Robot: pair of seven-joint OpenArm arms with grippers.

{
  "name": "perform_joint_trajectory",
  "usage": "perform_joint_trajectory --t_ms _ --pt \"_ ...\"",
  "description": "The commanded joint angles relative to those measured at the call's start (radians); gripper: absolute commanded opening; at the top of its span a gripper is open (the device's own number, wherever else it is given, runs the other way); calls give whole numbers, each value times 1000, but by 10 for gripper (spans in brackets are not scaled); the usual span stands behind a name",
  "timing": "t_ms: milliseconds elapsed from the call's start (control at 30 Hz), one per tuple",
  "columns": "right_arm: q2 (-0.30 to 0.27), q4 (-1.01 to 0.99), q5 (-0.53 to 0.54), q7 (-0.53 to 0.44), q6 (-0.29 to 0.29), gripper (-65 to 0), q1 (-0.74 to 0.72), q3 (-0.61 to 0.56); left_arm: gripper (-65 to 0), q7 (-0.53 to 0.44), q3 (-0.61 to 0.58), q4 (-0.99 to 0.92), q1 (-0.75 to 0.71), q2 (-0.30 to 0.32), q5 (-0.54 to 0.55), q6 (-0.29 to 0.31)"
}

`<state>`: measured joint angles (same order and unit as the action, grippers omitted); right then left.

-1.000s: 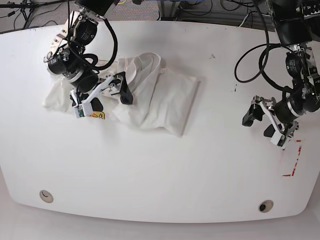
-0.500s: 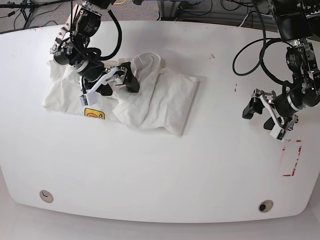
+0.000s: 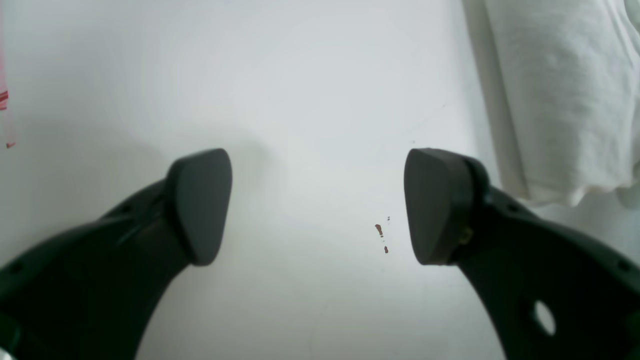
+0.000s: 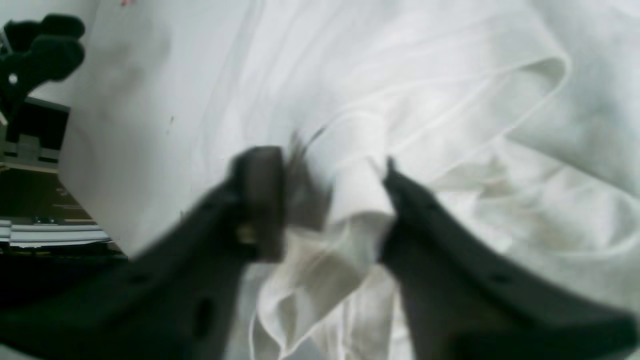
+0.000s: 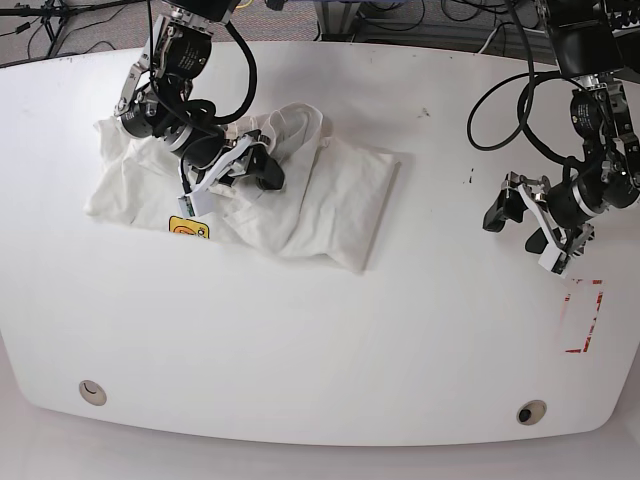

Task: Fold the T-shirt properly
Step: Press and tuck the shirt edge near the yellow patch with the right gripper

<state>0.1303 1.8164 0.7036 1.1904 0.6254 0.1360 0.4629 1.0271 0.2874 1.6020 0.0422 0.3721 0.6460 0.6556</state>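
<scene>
The off-white T-shirt lies crumpled on the white table, toward the table's far edge on the side of the right arm, with a folded slab of cloth reaching out toward the table's middle and a small yellow label showing at its near edge. The right gripper is held above the bunched cloth in the middle of the T-shirt; in the right wrist view, which is blurred, its dark fingers stand partly apart with a raised fold of fabric bunched between them, though whether they actually pinch that fold cannot be told. The left gripper hangs over bare table well apart from the T-shirt, with its two fingers spread wide and nothing between them. In the left wrist view, a broad folded part of the T-shirt appears beyond one finger. Red tape marks lie on the table near the left gripper.
</scene>
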Motion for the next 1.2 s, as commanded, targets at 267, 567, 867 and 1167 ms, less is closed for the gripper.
perform_joint_trajectory --t_ms 267,567,867,1167 --pt "-39 38 24 -14 6 -650 -54 -2 -139 -24 6 19 -12 18 16 5" --pt "-96 108 27 -10 6 -650 -88 -36 -139 -24 6 13 -35 18 13 5" --pt "-136 64 24 -10 6 -650 -124 -56 -139 -24 6 11 -52 18 13 5" --pt "-189 -16 27 -10 6 -642 -160 -57 -139 -24 0 19 -55 14 16 5"
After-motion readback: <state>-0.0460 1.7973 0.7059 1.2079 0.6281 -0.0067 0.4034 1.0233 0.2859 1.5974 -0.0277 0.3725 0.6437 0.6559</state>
